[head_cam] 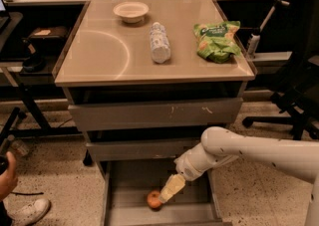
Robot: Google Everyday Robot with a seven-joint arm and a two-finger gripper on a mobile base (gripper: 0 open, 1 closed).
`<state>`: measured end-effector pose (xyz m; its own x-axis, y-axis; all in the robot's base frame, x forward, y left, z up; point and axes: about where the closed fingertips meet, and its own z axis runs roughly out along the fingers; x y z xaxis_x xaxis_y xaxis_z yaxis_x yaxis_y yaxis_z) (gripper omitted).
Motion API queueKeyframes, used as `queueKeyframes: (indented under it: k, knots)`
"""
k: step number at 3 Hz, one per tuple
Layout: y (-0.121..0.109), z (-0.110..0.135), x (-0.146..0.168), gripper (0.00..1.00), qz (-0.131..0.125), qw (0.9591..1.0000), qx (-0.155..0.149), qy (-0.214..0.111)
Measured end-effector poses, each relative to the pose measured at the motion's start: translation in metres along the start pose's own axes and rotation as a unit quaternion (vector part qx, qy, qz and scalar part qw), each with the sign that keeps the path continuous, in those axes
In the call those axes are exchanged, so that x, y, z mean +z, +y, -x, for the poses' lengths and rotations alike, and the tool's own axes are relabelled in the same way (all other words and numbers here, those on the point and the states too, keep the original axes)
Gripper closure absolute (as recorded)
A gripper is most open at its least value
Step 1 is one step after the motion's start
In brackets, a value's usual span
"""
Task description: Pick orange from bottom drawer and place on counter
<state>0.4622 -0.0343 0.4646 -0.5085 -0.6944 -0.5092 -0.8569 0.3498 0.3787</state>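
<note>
The orange (pixel 153 200) lies on the grey floor of the open bottom drawer (pixel 129 177), near its front middle. My gripper (pixel 167 193) reaches down into the drawer from the right on a white arm, and its pale fingers sit right beside and over the orange's right side. The beige counter (pixel 99 56) with a faint curved arc mark tops the cabinet above.
On the counter stand a white bowl (pixel 131 11), a lying plastic bottle (pixel 159 43) and a green chip bag (pixel 217 40). Two shallower drawers (pixel 154 114) above are slightly open. A person's hand and shoe show at the lower left (pixel 7 177). A black chair base (pixel 284 110) stands to the right.
</note>
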Motion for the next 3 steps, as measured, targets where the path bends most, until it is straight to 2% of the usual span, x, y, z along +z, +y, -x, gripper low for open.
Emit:
queueKeyframes:
  k: [1, 3]
  knots:
    - [-0.014, -0.014, 0.032, 0.0, 0.013, 0.9998, 0.01, -0.012]
    - [-0.074, -0.052, 0.114, 0.0, 0.036, 0.9967, 0.005, -0.072]
